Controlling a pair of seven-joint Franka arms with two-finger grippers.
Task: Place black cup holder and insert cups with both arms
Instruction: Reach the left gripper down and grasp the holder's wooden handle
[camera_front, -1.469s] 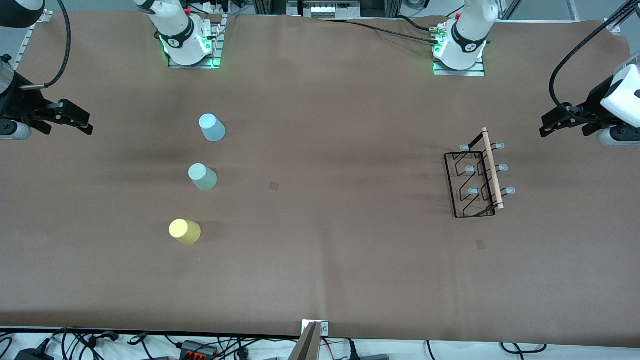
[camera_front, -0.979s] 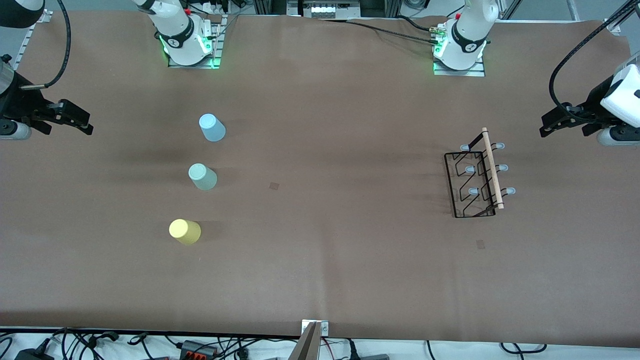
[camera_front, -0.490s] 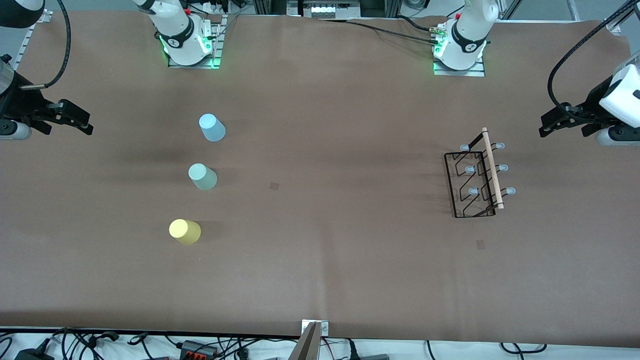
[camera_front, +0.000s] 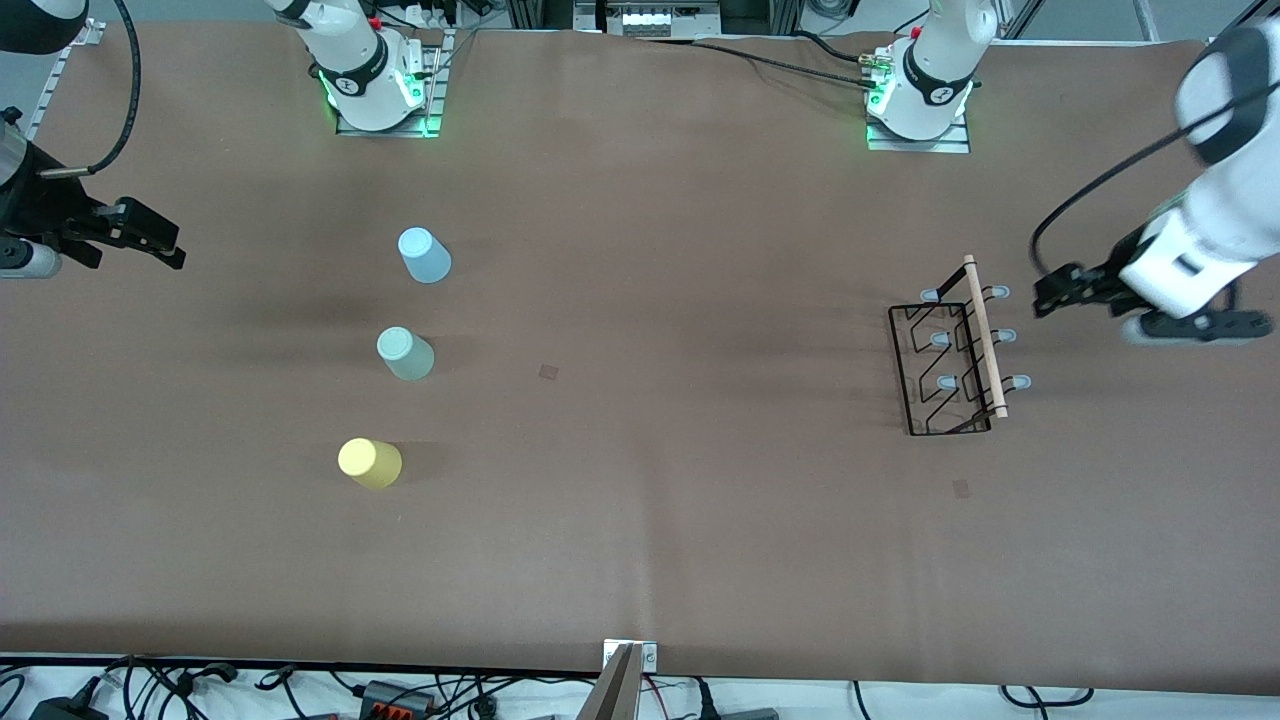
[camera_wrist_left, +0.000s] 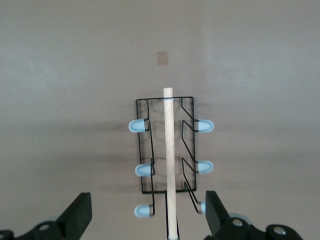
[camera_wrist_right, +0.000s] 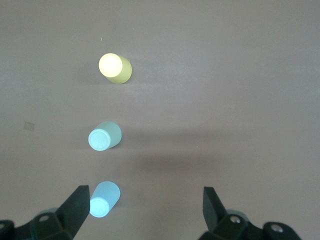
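Brown table (camera_front: 640, 560): your black cup holder (camera_front: 950, 365) sits at the left arm's end, left gripper (camera_front: 1050, 295) wide beside its handle for pickup; three cups (camera_front: 405, 353) stand upside-down in a row near the waiting, wide-open right gripper (camera_front: 165, 245).

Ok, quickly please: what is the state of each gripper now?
Left gripper: open, holding nothing, in the air beside the rack.
Right gripper: open, holding nothing, waiting at its end of the table.
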